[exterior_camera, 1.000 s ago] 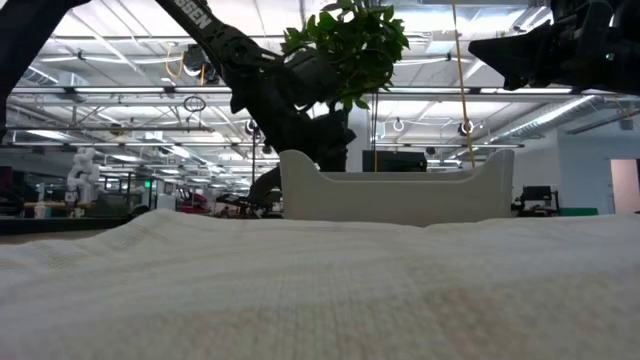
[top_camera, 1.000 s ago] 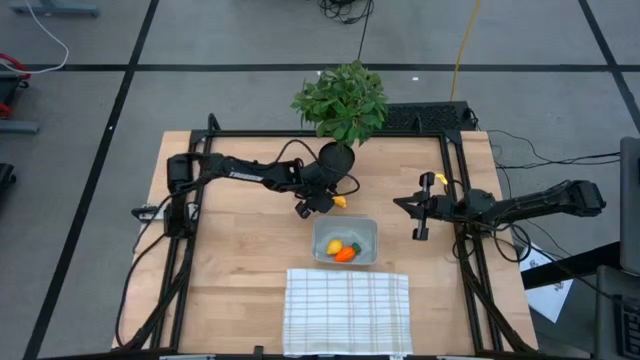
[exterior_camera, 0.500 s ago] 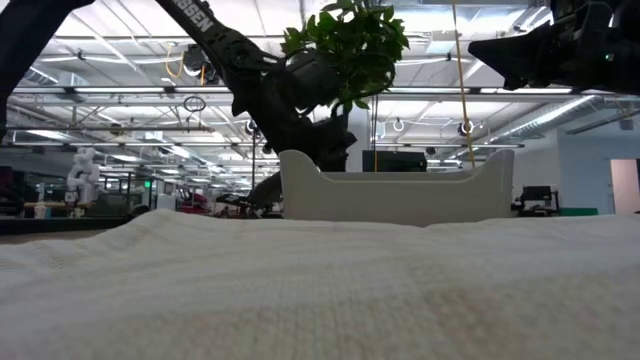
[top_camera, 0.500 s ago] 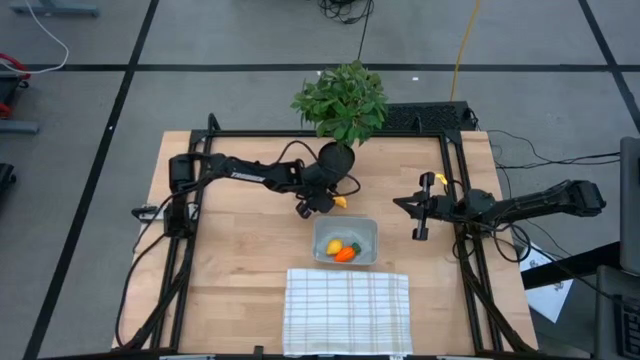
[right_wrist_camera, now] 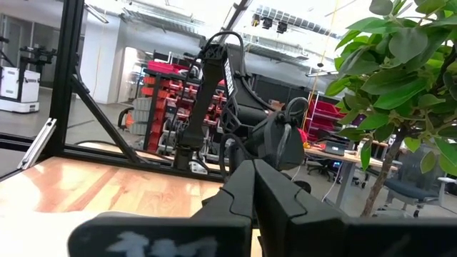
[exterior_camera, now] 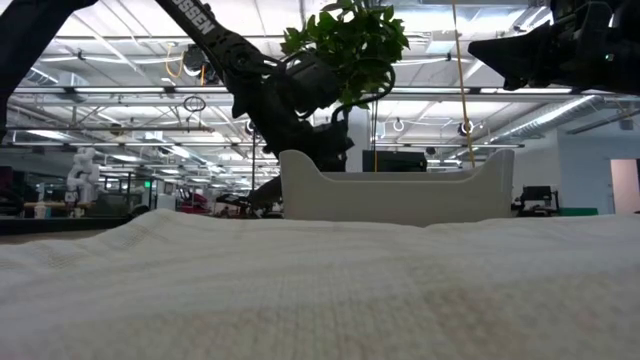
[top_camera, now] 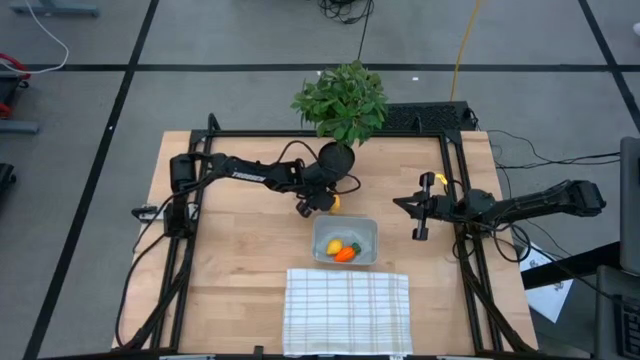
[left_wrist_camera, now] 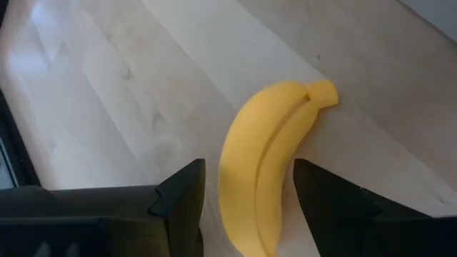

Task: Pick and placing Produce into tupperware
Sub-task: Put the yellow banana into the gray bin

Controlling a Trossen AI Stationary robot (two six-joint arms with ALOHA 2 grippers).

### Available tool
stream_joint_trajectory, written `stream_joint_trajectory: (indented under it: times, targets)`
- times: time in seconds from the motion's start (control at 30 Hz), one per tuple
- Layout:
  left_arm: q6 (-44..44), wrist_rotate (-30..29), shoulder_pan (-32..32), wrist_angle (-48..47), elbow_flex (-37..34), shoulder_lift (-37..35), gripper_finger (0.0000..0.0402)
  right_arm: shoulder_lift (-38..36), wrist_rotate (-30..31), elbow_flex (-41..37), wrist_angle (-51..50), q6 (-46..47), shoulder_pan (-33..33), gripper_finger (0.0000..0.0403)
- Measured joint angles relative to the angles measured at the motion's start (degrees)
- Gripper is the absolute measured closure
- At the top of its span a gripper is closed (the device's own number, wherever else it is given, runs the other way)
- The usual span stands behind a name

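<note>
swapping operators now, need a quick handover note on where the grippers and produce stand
Left gripper: open, fingers either side of the banana, which lies on the bare table just behind the tupperware, near the potted plant. No grip yet.
Right gripper: shut, empty, waiting above the table's right side.
Done: carrot and lemon are in the tupperware.
Left: close on the banana, lift it and place it in the tupperware. The checked cloth at the front edge is not involved.
</note>
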Motion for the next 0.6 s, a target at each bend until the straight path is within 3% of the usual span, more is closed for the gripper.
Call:
stream_joint_trajectory:
  times: [0.6]
  targets:
    - [-2.47, 0.40, 1.75, -1.80, 0.00, 0.00, 0.0183, -0.01, 0.00, 0.00, 0.01, 0.20, -0.02, 0.0403]
